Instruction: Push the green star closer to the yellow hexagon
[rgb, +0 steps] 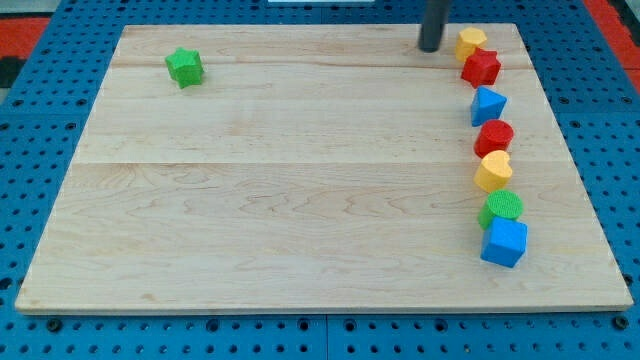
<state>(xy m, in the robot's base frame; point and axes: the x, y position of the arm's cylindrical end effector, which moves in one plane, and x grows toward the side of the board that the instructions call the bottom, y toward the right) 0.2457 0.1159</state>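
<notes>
Your green star (184, 66) sits far left on the wooden board (300, 180), no clear long axis. Your tip (430, 47) has no pincer, far right beside the yellow hexagon (471, 42).

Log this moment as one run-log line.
tip: my tip at view's top, just left of yellow hexagon | green star far off at top left, untouched | other blocks: column down view's right
</notes>
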